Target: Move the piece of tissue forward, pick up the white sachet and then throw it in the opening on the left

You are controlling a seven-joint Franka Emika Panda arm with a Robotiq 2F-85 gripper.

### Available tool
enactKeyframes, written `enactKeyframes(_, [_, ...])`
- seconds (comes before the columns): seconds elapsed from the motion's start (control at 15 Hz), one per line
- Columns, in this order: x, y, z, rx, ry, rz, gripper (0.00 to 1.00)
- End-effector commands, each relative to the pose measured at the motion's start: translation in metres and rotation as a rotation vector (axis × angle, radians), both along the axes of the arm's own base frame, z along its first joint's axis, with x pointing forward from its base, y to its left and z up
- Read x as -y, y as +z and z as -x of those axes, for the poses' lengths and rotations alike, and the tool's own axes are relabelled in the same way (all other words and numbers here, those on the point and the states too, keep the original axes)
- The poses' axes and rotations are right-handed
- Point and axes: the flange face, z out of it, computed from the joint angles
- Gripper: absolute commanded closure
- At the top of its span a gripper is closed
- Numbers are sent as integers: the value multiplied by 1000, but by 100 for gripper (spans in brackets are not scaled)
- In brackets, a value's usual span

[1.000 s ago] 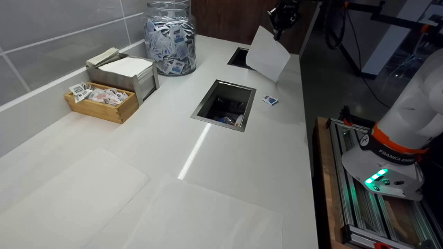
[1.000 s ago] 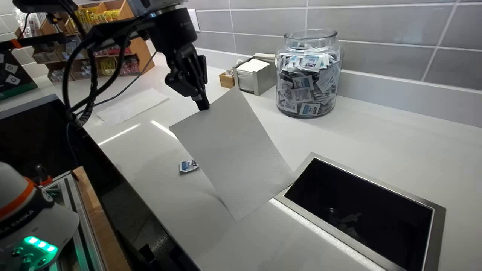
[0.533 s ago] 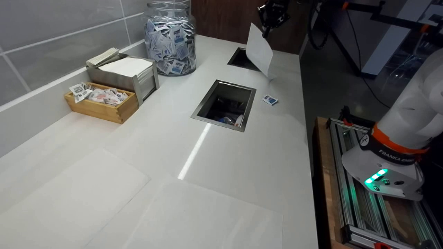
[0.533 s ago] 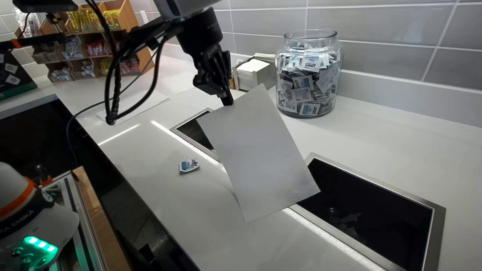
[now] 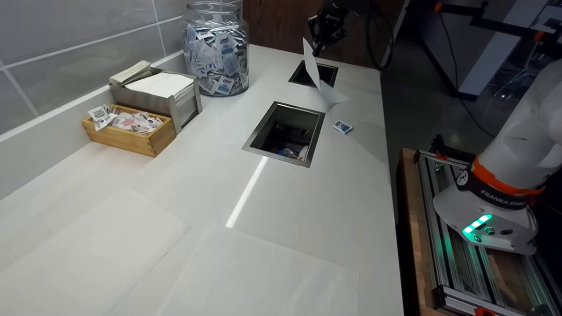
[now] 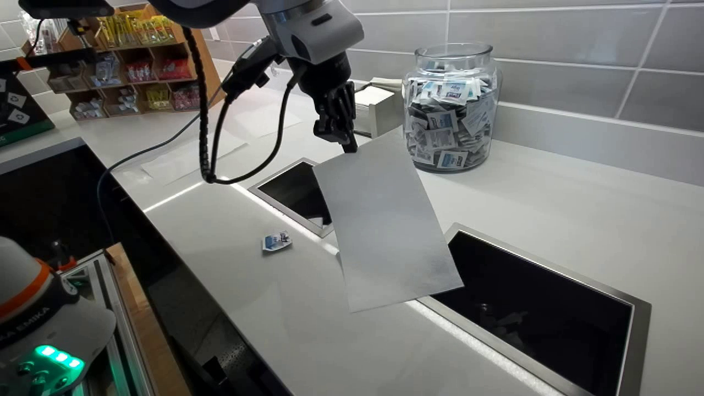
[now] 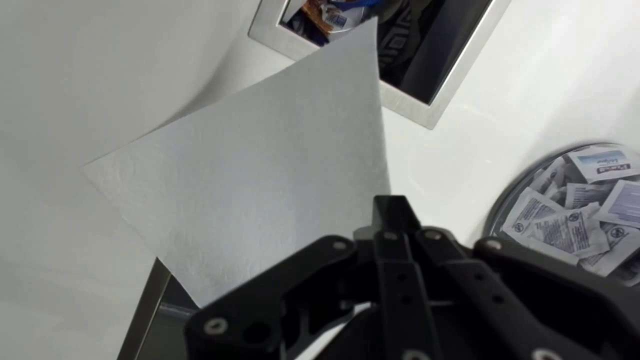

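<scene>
The tissue (image 6: 390,225) is pinched near its edge by the gripper (image 6: 350,148), hung between two openings (image 6: 637,346). It should be lowered clear of both, and of the sachet (image 6: 276,241) on the counter (image 6: 264,300)

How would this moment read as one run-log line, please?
gripper: shut on tissue; white sachet: on counter, ungrasped; throw: not done

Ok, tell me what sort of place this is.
Probably a self-serve condiment station in a canteen or office break area. Signs of it: a wooden rack of packets, a napkin holder, and a counter opening with what looks like rubbish inside.
</scene>
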Motion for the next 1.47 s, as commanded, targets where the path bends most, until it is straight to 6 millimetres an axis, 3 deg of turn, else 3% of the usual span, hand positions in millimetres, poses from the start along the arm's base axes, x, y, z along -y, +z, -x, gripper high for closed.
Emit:
enactKeyframes(0.0, [5, -11, -16, 9, 15, -10, 100])
enactKeyframes(0.53, [9, -28, -32, 39, 19, -89, 100])
enactKeyframes(1.13, [8, -24, -36, 62, 25, -102, 100])
enactKeyframes(1.4, [10, -19, -41, 75, -111, -169, 100])
